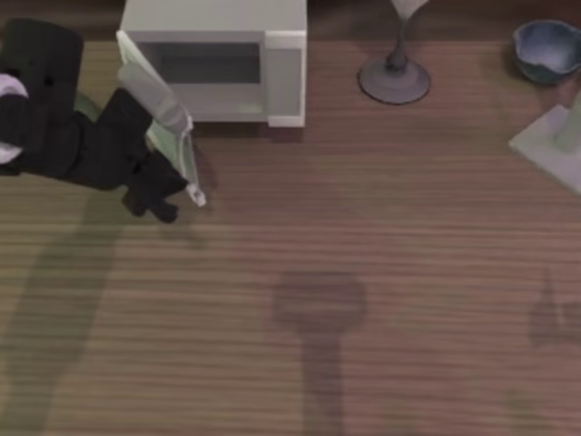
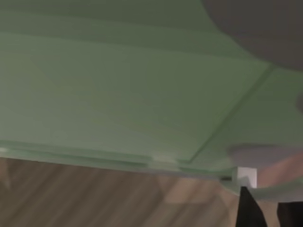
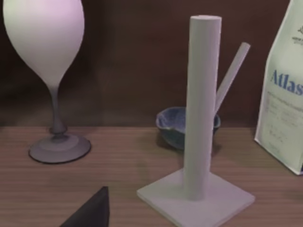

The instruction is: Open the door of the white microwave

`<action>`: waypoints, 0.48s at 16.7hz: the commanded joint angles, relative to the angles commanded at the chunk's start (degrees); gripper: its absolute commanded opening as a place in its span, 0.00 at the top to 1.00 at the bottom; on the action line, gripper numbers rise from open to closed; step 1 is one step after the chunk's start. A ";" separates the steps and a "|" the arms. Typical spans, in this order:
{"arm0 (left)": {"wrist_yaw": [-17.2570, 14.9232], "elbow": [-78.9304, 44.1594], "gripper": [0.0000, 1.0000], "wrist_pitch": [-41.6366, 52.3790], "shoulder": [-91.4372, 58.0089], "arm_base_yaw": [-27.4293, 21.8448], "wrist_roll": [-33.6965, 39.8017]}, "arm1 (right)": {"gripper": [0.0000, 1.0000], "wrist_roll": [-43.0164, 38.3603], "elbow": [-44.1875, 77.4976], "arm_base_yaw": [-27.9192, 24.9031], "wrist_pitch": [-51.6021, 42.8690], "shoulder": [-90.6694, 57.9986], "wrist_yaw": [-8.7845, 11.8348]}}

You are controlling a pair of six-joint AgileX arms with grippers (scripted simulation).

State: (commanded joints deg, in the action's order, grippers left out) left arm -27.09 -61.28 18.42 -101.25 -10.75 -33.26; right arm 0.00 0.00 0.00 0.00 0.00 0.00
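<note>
Progress looks well past halfway, by my judgement. The white microwave [image 1: 218, 54] sits at the upper left of the top view, against the far edge of the table [image 1: 363, 272], and the door [image 1: 162, 113] no longer covers its front: it stands swung out on its left-hand hinge, slanting from the microwave's front left corner down toward the lower right, so that the dark cavity shows behind it. The narrow grey control strip [image 1: 282, 80] to the right of the cavity is uncovered. What remains, as I read it, is only a further swing if a wider opening is wanted, and then letting go.

My left end effector [image 1: 168, 202] is at the free end of the door, at the left of the top view, below and left of the microwave. Its dark fingers sit right at the small white handle piece [image 1: 196, 195] on the door's outer edge, touching or nearly so. In the left wrist view the pale green door panel [image 2: 123, 94] fills most of the frame, with the white handle block [image 2: 246, 176] and one dark fingertip [image 2: 248, 210] just under it. Whether the fingers are clamped on the handle or merely hooked behind it I cannot tell.

My right arm is parked off the right side; its wrist view shows a wine glass [image 3: 47, 61], a blue bowl [image 3: 173, 124], a white post stand [image 3: 201, 113] and a paper bag [image 3: 286, 90].
</note>
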 joint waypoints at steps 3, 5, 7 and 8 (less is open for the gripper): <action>-0.81 -0.38 1.00 1.03 -0.24 0.73 -1.93 | 0.00 0.00 0.00 0.00 0.00 0.00 0.00; -1.60 -0.86 1.00 1.70 -0.21 1.45 -3.44 | 0.00 0.00 0.00 0.00 0.00 0.00 0.00; -2.30 -1.14 1.00 2.51 -0.31 2.05 -4.95 | 0.00 0.00 0.00 0.00 0.00 0.00 0.00; -2.54 -1.18 1.00 2.87 -0.39 2.29 -5.47 | 0.00 0.00 0.00 0.00 0.00 0.00 0.00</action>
State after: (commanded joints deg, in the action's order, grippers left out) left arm -29.64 -62.46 21.29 -101.64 -8.45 -38.73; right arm 0.00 0.00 0.00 0.00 0.00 0.00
